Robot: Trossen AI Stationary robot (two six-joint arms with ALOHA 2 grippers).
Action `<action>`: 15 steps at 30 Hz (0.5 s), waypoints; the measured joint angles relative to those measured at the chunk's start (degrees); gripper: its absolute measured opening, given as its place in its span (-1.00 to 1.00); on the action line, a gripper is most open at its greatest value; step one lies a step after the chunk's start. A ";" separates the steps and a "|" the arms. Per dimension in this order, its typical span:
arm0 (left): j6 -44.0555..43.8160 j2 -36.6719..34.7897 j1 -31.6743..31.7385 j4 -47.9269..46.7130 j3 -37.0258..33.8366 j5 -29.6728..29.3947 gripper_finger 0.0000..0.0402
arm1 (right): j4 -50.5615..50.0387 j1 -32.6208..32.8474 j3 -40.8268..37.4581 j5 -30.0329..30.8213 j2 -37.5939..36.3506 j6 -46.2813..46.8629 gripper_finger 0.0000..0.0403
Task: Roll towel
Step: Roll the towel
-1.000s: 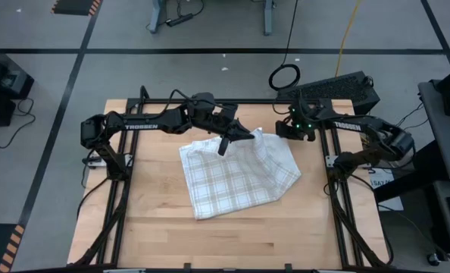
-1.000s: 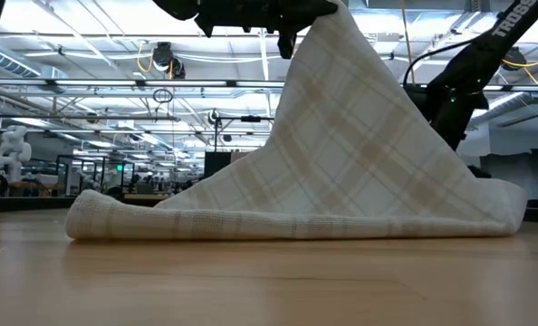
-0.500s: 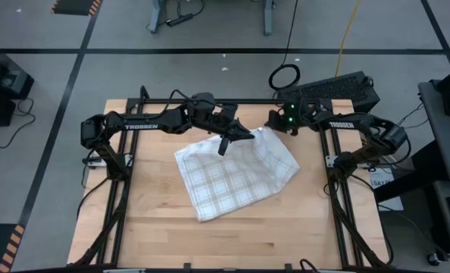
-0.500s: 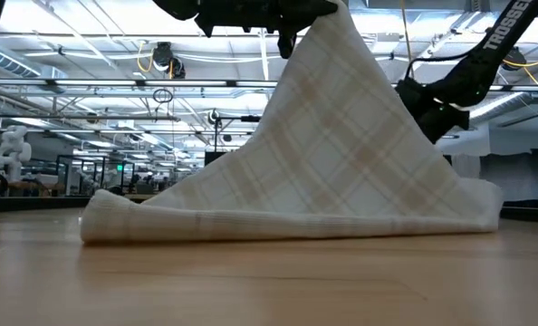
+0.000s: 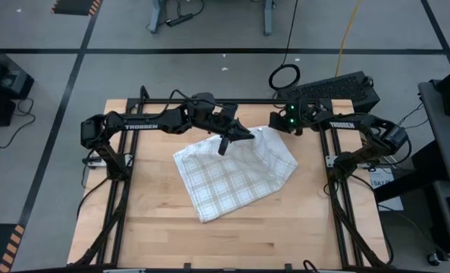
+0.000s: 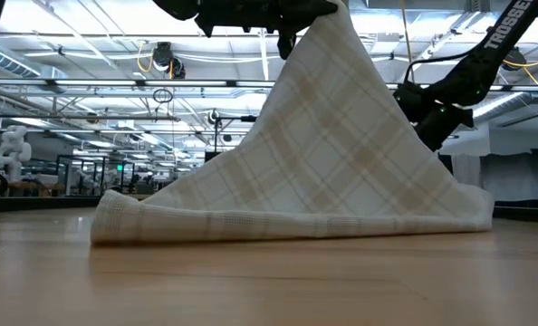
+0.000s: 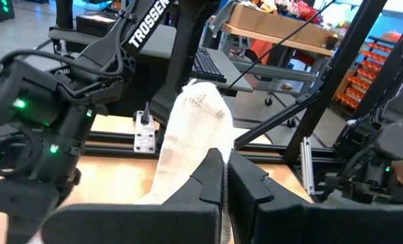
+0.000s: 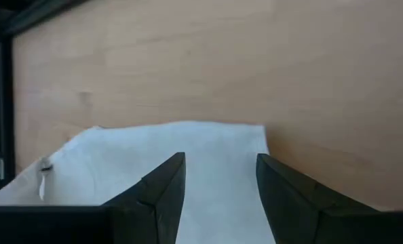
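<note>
**Towel dragged further toward table centre; one corner held high**

Since a second ago the cloth's footprint has shrunk: in the low view its left fold has slid rightward and its right fold has pulled in; the right arm has swung in closer to the cloth's back edge. The left arm looks unmoved.

Near to far:
- Bare wooden table (image 5: 232, 235) in front, nothing on it there.
- Towel (image 5: 232, 176), checked side up, lies near the middle of the table, its lower part flat on the wood. From table level the towel (image 6: 332, 154) rises as a tent, peak at the top.
- Left gripper (image 5: 232, 138) at that peak, fingers pressed together, pinching the raised corner. In its wrist view the left gripper (image 7: 223, 177) has cloth bunched between and above the fingers (image 7: 208, 179).
- Right gripper (image 5: 279, 123) just beyond the towel's far right edge, raised off the table. In its wrist view the right gripper (image 8: 220, 177) has its jaws spread apart, holding nothing, white cloth (image 8: 208, 146) lying below them
- Right of the table: a black keyboard (image 5: 335, 87) on a desk
</note>
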 joint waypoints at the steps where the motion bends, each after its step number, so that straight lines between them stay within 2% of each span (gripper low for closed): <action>1: -0.70 0.00 0.00 0.01 0.00 0.00 -0.96 | 0.19 0.00 0.00 0.28 -0.01 0.10 -0.15; 7: -0.82 0.00 0.00 0.00 0.02 0.00 -0.96 | -3.84 -0.11 0.00 3.06 1.55 -0.27 -0.15; 10: -0.82 0.00 0.00 0.01 0.02 0.00 -0.96 | -1.79 -0.11 -0.02 3.36 2.85 -1.14 -0.15; 15: -0.84 0.00 0.03 0.01 0.02 0.00 -0.96 | 4.42 -0.09 0.00 -2.81 5.57 -1.29 -0.16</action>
